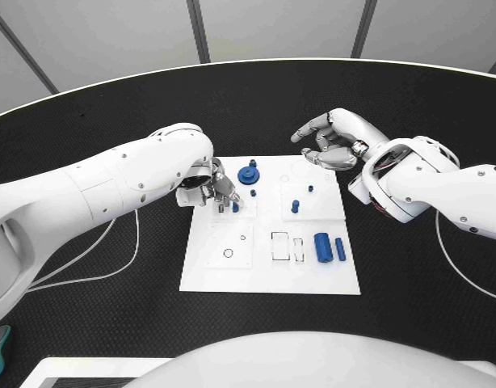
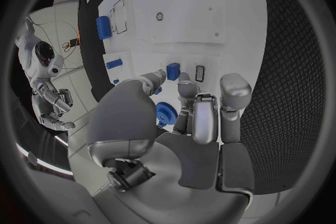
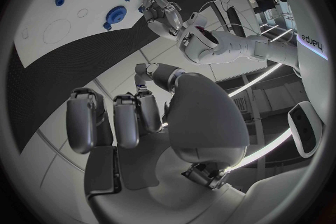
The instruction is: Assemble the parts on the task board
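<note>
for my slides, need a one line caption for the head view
Left hand reaches onto the white task board beside a blue gear; right hand hovers empty at its far corner.

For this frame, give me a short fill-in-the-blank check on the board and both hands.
1. The task board is ____ in colour.
2. The gear-shaped part is ____ in colour.
3. The ____ hand has its fingertips down at a small part on the board.
4. The right hand holds ____.

Missing words: white; blue; left; nothing

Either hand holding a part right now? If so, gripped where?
Left hand: fingertips sit at a small blue part on the task board; an actual grip cannot be told. Right hand holds nothing, fingers curled.
</note>
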{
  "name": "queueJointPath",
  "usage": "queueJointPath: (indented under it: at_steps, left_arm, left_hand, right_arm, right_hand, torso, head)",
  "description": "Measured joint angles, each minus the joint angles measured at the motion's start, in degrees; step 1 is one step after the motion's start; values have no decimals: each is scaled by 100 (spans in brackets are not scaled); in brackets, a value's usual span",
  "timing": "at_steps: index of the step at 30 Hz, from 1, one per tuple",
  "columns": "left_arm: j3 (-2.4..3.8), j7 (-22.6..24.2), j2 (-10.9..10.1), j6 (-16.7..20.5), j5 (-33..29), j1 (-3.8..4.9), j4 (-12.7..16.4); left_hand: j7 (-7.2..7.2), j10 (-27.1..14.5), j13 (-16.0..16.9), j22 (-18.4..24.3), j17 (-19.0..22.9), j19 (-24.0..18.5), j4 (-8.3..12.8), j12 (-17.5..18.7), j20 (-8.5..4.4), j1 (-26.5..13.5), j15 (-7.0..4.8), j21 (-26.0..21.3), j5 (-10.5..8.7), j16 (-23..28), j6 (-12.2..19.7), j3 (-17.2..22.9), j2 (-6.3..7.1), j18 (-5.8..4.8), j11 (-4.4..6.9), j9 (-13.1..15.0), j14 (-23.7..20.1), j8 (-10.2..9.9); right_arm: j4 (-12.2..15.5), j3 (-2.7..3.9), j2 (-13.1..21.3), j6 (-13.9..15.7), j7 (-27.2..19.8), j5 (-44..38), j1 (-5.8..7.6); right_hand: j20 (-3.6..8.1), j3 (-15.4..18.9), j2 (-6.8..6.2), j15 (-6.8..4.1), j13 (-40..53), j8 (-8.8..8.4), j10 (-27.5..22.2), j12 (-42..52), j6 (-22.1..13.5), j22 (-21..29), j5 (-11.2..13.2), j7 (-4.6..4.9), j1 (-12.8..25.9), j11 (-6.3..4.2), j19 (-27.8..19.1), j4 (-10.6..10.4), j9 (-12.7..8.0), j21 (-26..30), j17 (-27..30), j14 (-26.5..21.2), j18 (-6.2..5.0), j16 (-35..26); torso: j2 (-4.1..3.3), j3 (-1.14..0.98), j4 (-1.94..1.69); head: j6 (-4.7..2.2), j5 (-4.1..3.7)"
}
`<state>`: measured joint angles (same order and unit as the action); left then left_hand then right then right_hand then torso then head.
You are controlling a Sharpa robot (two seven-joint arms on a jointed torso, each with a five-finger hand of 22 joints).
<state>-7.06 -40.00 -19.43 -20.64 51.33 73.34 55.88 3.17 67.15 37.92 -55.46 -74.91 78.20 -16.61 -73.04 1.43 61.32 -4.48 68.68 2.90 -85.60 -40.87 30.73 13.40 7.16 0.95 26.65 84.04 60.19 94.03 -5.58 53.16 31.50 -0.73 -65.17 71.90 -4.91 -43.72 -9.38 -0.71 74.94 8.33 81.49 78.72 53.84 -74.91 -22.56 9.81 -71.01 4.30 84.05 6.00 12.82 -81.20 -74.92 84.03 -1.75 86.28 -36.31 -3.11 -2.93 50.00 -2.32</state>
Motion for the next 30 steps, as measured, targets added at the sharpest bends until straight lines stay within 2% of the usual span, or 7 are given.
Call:
queueJointPath:
  at_steps: [6,12,15,17,21,23,30]
  left_arm:
    - [2,0,-136,18,-31,39,139]
    - [25,0,-365,43,-244,193,385]
    - [61,0,-475,62,-304,268,476]
    - [82,0,-565,95,-396,346,521]
    - [107,0,-731,246,-616,500,529]
    - [113,0,-788,355,-682,566,484]
    - [121,35,-739,562,-761,667,156]
  left_hand:
    - [-1,0,-4,6,0,0,-5,0,0,-17,0,0,0,0,1,-53,-17,0,0,7,0,0]
    - [-1,0,-62,62,0,0,-9,0,0,-16,0,-35,0,0,1,-94,-18,0,0,7,0,-28]
    - [-1,-58,-152,126,0,0,1,18,0,34,0,-93,0,0,1,-191,-68,0,-11,7,0,-95]
    - [66,-203,-338,244,0,-70,1,117,4,76,0,-191,-1,51,105,-285,-110,-1,-50,-10,0,-214]
    - [222,-592,-842,505,0,-194,11,350,71,312,122,-393,-1,145,368,-353,-233,0,-178,-147,-1,-544]
    - [277,-667,-936,576,0,-226,11,384,102,474,155,-450,-1,177,424,-353,-258,0,-220,-207,-10,-663]
    - [286,-686,-957,608,0,-227,50,384,103,591,155,-452,-1,177,432,-314,-286,0,-239,-247,-10,-714]
  right_arm:
    - [-28,0,-3,-2,-8,0,-1]
    - [-99,-1,-13,-4,-14,0,-4]
    - [-134,-1,-19,-5,-16,0,-8]
    - [-158,-1,-25,-5,-18,0,-13]
    - [-194,-1,-37,-7,-21,0,-22]
    - [-206,-1,-41,-8,-23,0,-25]
    - [-228,-2,-65,-8,-33,0,-37]
  right_hand:
    - [0,0,0,0,-1,0,0,0,0,0,0,0,0,0,0,0,0,0,0,0,0,0]
    - [0,0,0,0,-1,0,0,0,0,0,0,0,0,0,0,0,0,0,1,0,0,0]
    - [0,0,0,0,-1,0,0,0,0,0,0,0,0,0,0,0,1,0,1,0,0,0]
    - [0,0,0,0,-1,0,0,0,0,0,0,0,0,0,0,0,1,0,1,0,0,0]
    - [0,0,0,0,-1,0,0,0,-1,0,0,0,0,0,0,0,1,0,1,0,0,0]
    - [0,0,0,0,-1,0,0,0,0,0,0,-1,0,0,0,0,1,0,1,0,0,0]
    - [0,0,0,0,-2,0,0,0,0,0,0,-1,0,0,0,0,-7,0,1,0,0,0]
  torso:
    - [7,1,1]
    - [11,5,-4]
    - [18,5,-8]
    - [24,5,-10]
    - [34,8,-13]
    - [34,9,-14]
    - [20,17,-12]
  head:
    - [0,6]
    - [0,25]
    - [0,18]
    - [-4,16]
    - [-66,19]
    - [-107,19]
    - [-232,58]
